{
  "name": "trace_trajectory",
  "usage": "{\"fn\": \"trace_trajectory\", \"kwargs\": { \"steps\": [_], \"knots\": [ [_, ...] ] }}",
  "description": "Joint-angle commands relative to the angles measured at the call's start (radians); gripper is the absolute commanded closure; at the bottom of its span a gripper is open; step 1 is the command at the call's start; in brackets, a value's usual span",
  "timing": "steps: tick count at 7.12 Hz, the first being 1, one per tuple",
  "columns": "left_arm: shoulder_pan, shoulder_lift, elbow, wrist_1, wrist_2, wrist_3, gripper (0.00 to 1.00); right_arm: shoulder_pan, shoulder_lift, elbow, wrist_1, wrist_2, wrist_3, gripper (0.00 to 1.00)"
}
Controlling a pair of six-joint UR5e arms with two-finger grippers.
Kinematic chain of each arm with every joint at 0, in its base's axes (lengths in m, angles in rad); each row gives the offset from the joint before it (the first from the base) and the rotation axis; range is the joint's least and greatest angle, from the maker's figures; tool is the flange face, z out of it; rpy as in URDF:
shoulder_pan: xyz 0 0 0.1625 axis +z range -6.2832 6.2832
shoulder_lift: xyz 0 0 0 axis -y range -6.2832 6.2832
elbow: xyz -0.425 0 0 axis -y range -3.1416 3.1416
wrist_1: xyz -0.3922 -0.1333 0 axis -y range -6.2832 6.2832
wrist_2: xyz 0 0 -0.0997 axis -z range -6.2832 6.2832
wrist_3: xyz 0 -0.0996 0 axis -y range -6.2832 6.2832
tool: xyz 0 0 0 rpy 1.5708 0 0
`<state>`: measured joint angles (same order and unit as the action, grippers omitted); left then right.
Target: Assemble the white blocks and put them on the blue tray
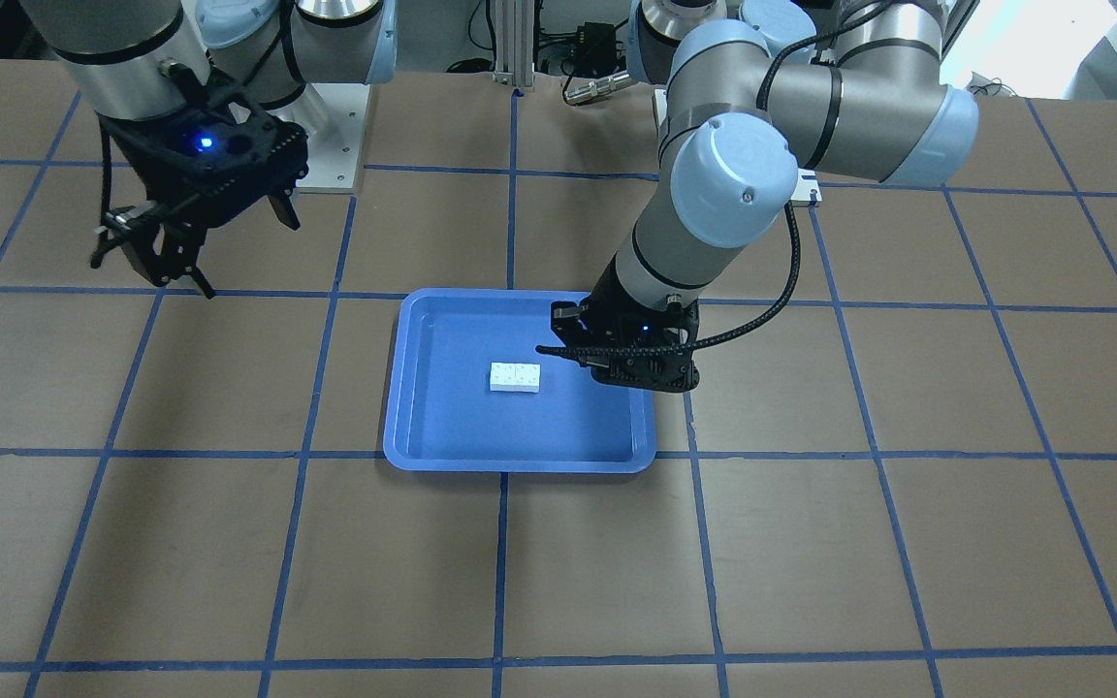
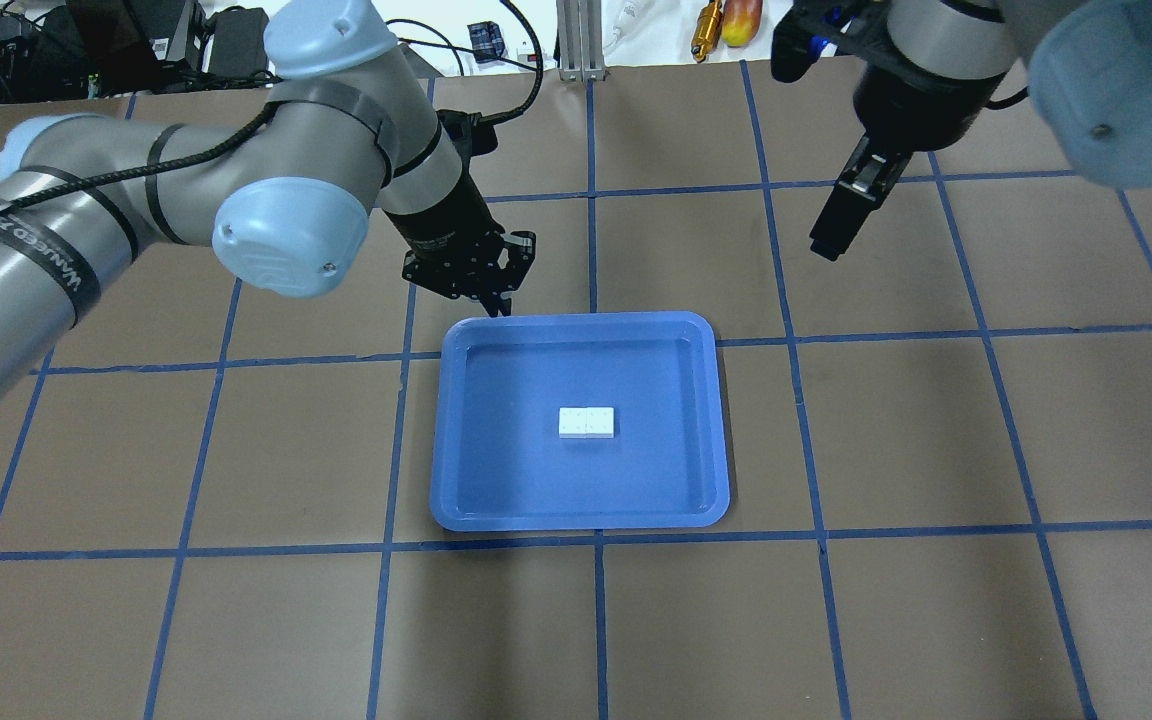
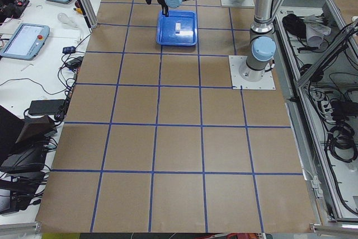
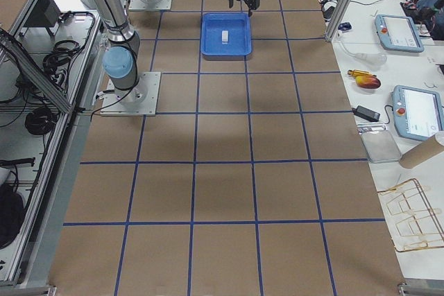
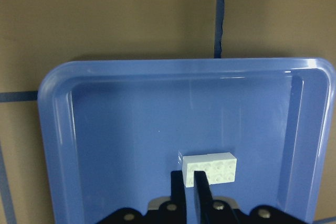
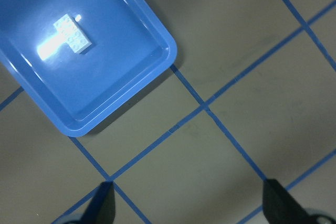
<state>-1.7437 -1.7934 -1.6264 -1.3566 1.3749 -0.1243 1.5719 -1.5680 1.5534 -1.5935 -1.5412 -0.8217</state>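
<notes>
Already the white blocks [image 2: 588,422] lie near the middle of the blue tray [image 2: 516,470], joined end to end into 1 short bar with studs up and a faint seam at its midpoint. The bar rests flat on the tray's floor, clear of every wall.

The left gripper [image 5: 190,182] hangs above the tray's rim on the robot's left side, apart from the blocks. Its 2 fingers [image 5: 178,184] are pressed close together with nothing between them.

The right gripper [image 6: 190,205] is raised well away from the tray on the robot's right side, over the brown table [image 2: 236,450] with its grid of blue tape. In the right wrist view its 2 fingertips [image 6: 102,205] stand far apart at the bottom corners, spread wide and empty, and 2 rounded corners of the tray show beyond them.
</notes>
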Motion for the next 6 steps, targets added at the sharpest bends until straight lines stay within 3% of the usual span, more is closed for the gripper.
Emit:
{"fn": "trace_trajectory", "kwargs": {
  "steps": [1, 2, 4, 6],
  "knots": [
    [0.006, 0.092, 0.049, -0.145, 0.079, 0.105, 0.79, -0.046, -0.014, -0.006, 0.058, -0.072, 0.301, 0.00],
    [0.038, 0.124, 0.050, -0.150, 0.135, 0.144, 0.78, -0.046, -0.018, -0.007, 0.069, -0.066, 0.522, 0.00],
    [0.133, 0.190, 0.051, -0.163, 0.136, 0.224, 0.63, -0.040, -0.006, -0.009, 0.055, 0.027, 0.663, 0.00],
    [0.159, 0.238, 0.039, -0.161, 0.139, 0.250, 0.00, -0.038, 0.006, -0.007, 0.047, 0.027, 0.772, 0.00]
  ]
}}
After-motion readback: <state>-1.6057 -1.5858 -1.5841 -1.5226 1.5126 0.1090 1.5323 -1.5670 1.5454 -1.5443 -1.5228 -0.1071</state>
